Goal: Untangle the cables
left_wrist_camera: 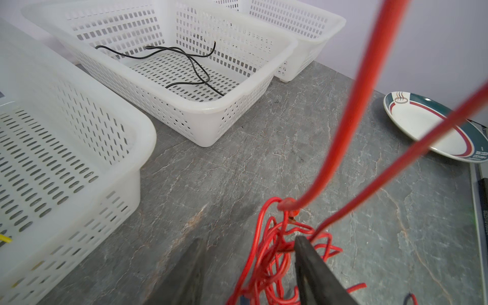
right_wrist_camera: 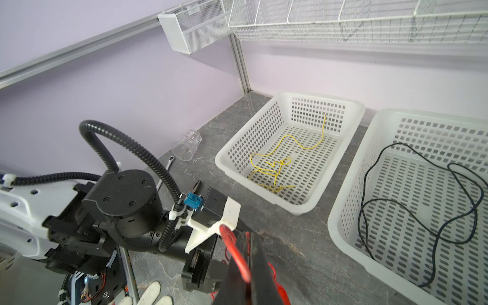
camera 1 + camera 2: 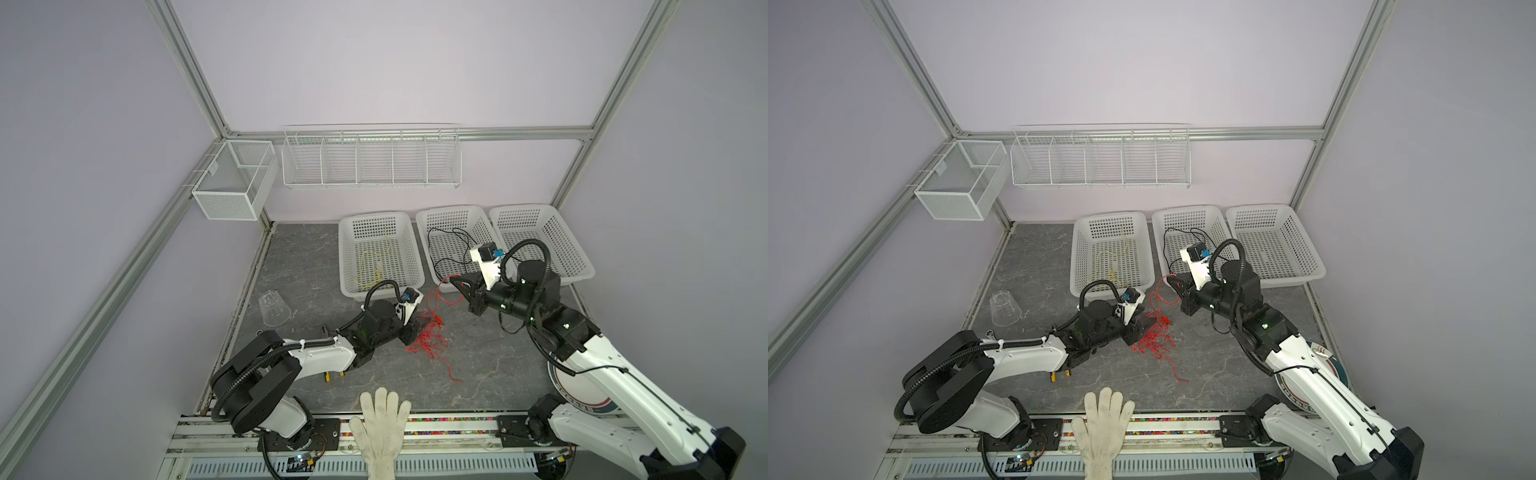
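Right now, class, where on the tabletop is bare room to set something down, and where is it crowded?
Bare: between clear cup and left basket; between red cable and plate. Crowded: around it, between left gripper and right gripper.

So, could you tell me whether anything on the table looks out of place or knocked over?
Yes: a clear cup lies on its side at the left of the table, and a white work glove is draped over the front rail.
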Robot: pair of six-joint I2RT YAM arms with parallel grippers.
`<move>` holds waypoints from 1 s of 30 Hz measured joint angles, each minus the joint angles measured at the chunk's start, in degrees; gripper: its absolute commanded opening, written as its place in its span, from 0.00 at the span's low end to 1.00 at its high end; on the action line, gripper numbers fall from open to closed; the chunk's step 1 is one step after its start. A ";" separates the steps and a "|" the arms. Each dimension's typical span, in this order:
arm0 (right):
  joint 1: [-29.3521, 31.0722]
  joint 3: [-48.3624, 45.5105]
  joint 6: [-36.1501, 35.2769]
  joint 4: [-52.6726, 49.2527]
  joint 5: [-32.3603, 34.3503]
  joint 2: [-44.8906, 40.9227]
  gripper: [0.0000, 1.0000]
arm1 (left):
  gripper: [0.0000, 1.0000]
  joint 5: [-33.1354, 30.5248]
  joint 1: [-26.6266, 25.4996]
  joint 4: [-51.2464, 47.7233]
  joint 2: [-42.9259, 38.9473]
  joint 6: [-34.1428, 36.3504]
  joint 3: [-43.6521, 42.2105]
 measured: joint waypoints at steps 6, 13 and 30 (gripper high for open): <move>0.00 0.00 0.00 3.45 -1.16 -0.33 0.06 | 0.46 -1.05 0.00 0.00 0.00 -0.02 0.00; 0.00 0.00 0.00 4.94 -2.32 -0.33 0.06 | 0.42 -1.57 0.00 0.17 0.02 0.09 0.00; 0.02 0.09 0.00 6.73 -8.48 2.89 0.06 | 0.42 -0.96 0.00 1.70 0.46 2.25 0.26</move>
